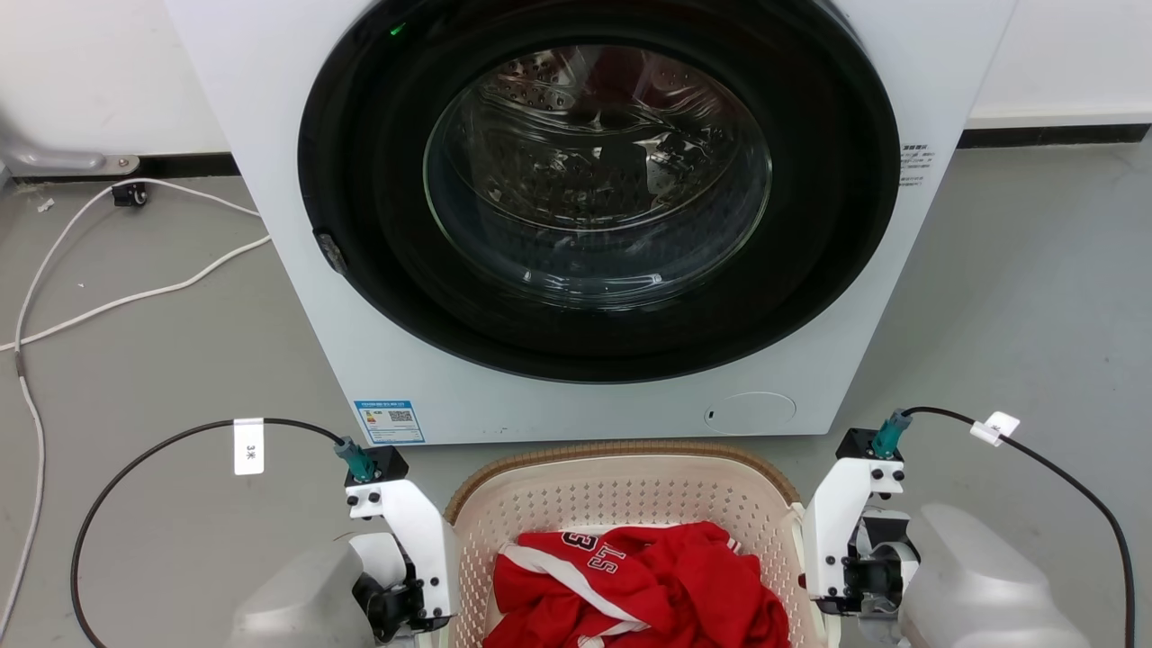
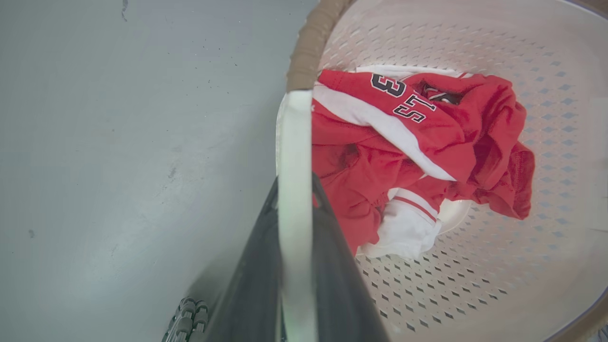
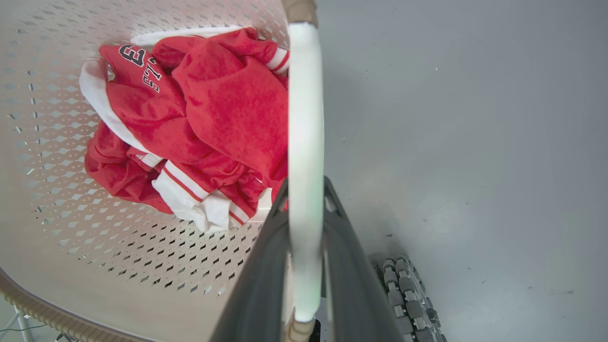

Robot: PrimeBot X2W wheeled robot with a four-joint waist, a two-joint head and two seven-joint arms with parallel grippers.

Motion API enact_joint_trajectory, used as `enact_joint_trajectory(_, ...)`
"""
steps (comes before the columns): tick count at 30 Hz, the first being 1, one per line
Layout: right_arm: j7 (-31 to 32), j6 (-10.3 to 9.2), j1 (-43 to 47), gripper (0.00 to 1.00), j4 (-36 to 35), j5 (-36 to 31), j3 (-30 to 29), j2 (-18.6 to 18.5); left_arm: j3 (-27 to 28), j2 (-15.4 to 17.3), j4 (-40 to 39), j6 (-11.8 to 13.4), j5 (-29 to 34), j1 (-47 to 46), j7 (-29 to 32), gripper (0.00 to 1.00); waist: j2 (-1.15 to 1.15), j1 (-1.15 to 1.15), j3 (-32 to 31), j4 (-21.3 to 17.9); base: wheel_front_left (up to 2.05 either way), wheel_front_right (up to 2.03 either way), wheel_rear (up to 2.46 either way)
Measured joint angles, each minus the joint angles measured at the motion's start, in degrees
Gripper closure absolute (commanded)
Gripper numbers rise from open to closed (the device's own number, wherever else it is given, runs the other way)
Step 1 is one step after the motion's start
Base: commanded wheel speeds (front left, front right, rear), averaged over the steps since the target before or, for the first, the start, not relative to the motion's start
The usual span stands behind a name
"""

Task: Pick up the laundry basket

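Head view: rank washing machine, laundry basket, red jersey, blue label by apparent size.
1. washing machine, largest by far.
2. laundry basket, though the bottom edge cuts it off.
3. red jersey, lying inside the basket.
4. blue label on the machine's front, smallest.

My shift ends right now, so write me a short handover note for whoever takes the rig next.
Left gripper: shut on the laundry basket at its left handle.
Right gripper: shut on the right handle.
Basket: between the two arms, in front of the washing machine, with a red jersey inside.
Done: both handles gripped.
Left: raise it evenly. Whether it is already off the floor cannot be told.
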Motion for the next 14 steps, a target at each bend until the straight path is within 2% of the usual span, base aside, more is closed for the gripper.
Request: enact_joint_trajectory(14,0.05,0.00,0.17,1.00,0.00,0.09,-0.07,-0.01,-0.65,0.00,-0.01,0.00,-0.73,0.00,-0.25,1.00,0.00,0.00,-0.05,0.01,0.00,0.00,0.00)
